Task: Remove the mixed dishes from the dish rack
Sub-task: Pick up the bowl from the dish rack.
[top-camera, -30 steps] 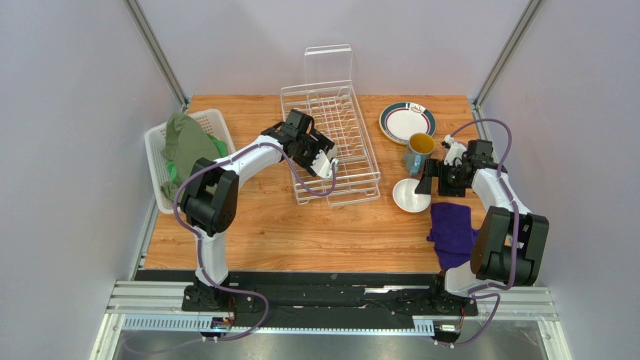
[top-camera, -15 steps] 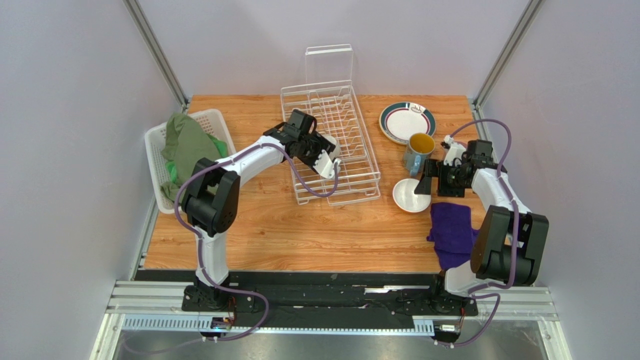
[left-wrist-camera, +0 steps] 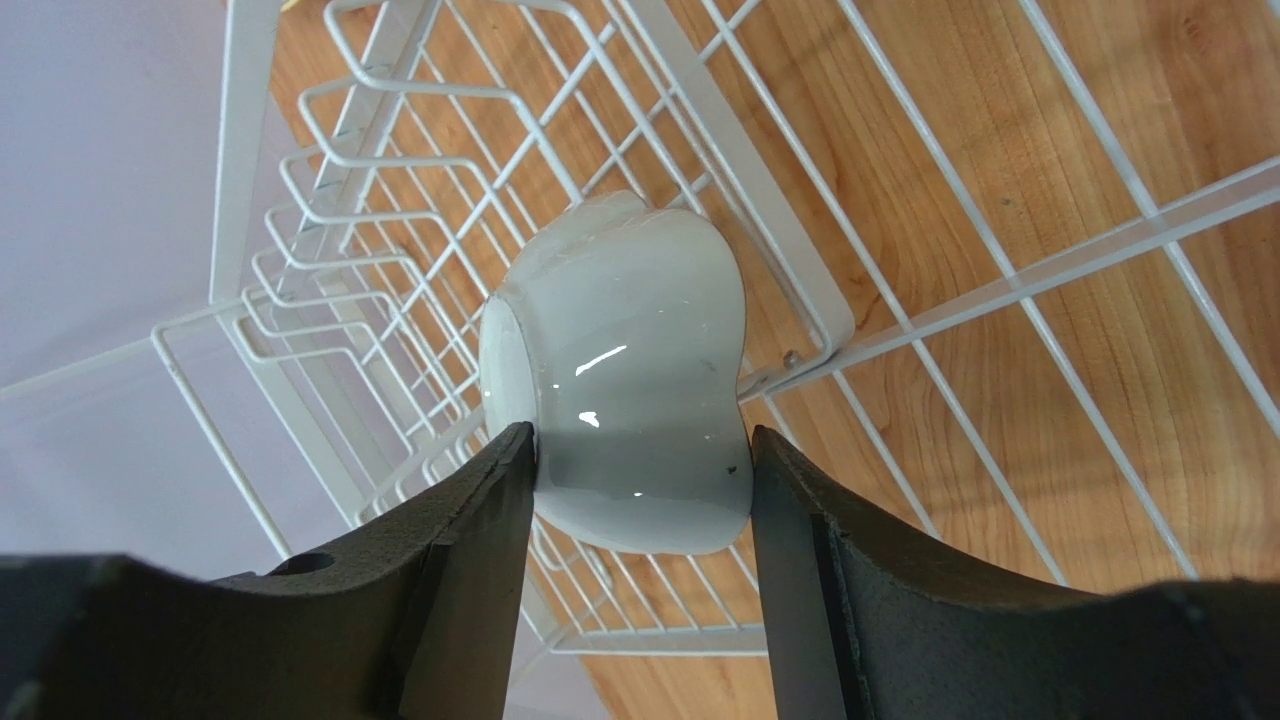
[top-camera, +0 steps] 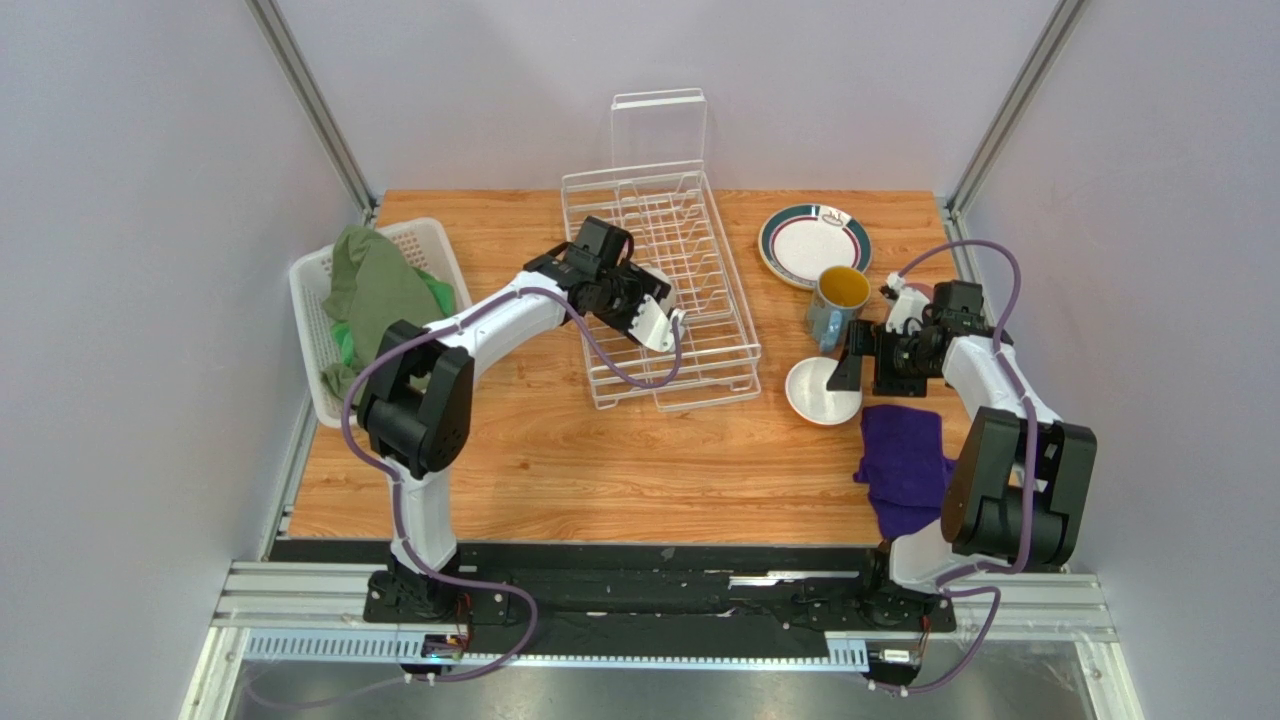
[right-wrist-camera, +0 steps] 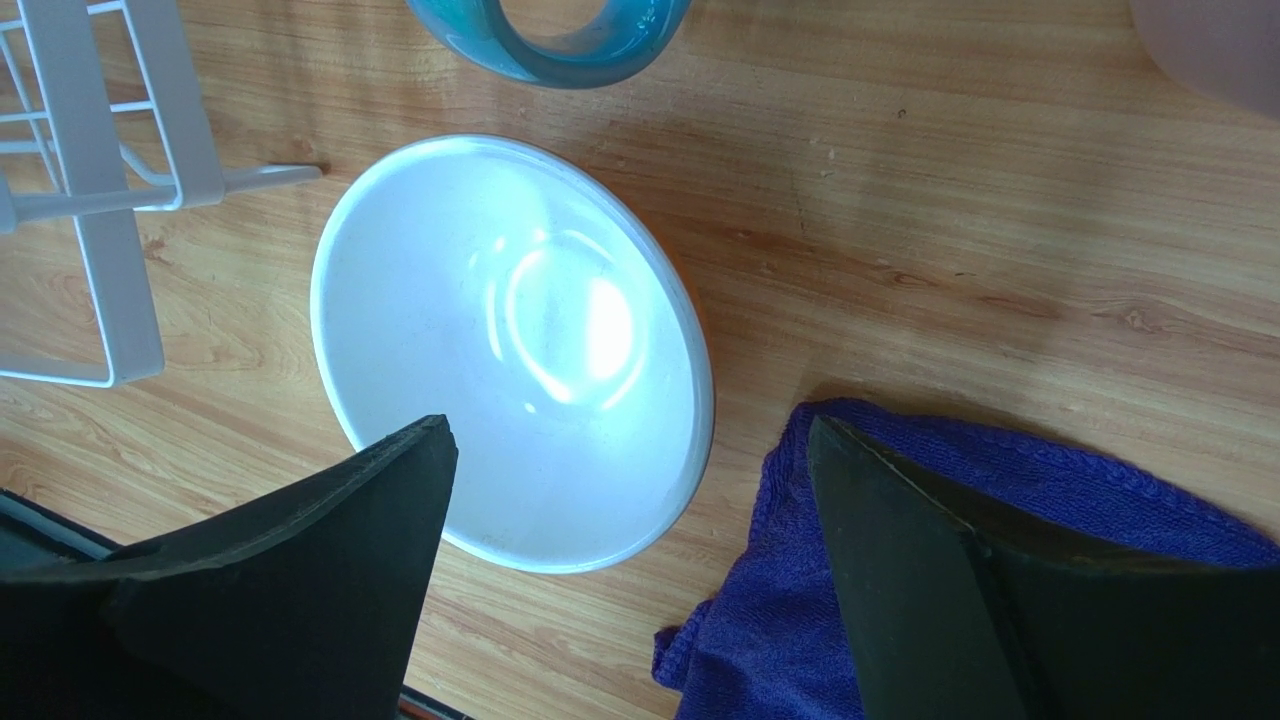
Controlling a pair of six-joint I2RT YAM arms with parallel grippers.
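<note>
1. White wire makes up the dish rack (top-camera: pixel 661 278), which stands by the middle of the worktop's (top-camera: pixel 601 465) far edge, with its clear upright panel (top-camera: pixel 657 126) at the far end.
2. Inside the rack, about halfway along it, the left gripper (top-camera: pixel 654 318) is clamped on the small white cup (left-wrist-camera: pixel 631 390). In the left wrist view one dark finger presses each side of the cup, which lies tilted among the wires.
3. Apart from that cup, I see no dishes in the rack.
4. Out by the far right corner sits the dark-rimmed white plate (top-camera: pixel 815 243), flat on the wood.
5. Just nearer than the plate, the blue patterned mug (top-camera: pixel 836 305) stands upright, showing its yellow inside.
6. Nearer again is a bowl with a white inside (top-camera: pixel 822 390), close to the rack's near right corner but not touching it.
7. Over that bowl's right side hangs the right gripper (top-camera: pixel 852 365), its fingers (right-wrist-camera: pixel 301 570) spread wide with nothing between them. Whether they touch the bowl, I cannot tell.
8. By the right edge a purple cloth (top-camera: pixel 906 465) lies crumpled just beside the bowl.
9. Along the left edge a white slatted basket (top-camera: pixel 313 338) holds a green cloth (top-camera: pixel 368 285).
</note>
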